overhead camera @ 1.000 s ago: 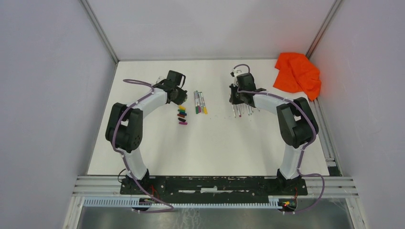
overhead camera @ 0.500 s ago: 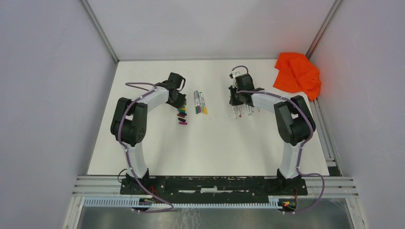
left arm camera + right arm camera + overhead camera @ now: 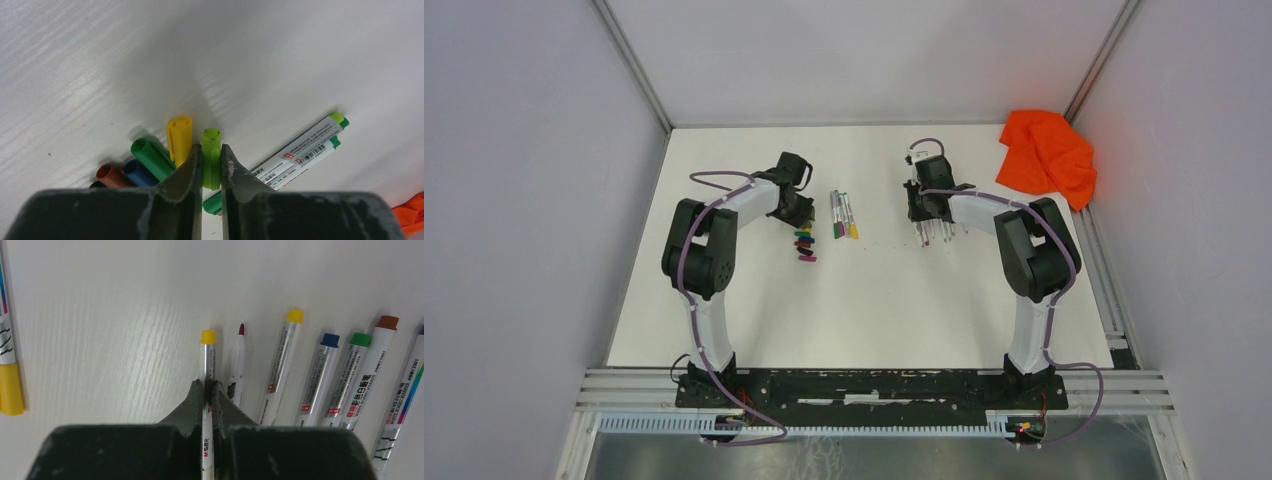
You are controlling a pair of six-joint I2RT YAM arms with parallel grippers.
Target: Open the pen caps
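My left gripper [image 3: 211,150] is shut on a light green pen cap [image 3: 211,157], low over the table beside a loose yellow cap [image 3: 179,137], a dark green cap [image 3: 151,156], a blue cap [image 3: 137,172] and a red-brown cap [image 3: 112,175]. In the top view it [image 3: 796,215] sits just above the cap pile [image 3: 804,243]. My right gripper [image 3: 207,385] is shut on a grey-white pen with a yellow end [image 3: 207,357], at the left of a row of pens [image 3: 320,375]. It also shows in the top view [image 3: 921,215].
Capped pens [image 3: 843,213] lie between the grippers, two of them in the left wrist view [image 3: 300,150]. A yellow-capped pen [image 3: 10,385] lies far left in the right wrist view. An orange cloth [image 3: 1046,155] lies at the back right corner.
The left arm's elbow has swung to the right while its gripper stays over the cap pile. The right arm's elbow has shifted slightly left; its gripper stays by the pen row.
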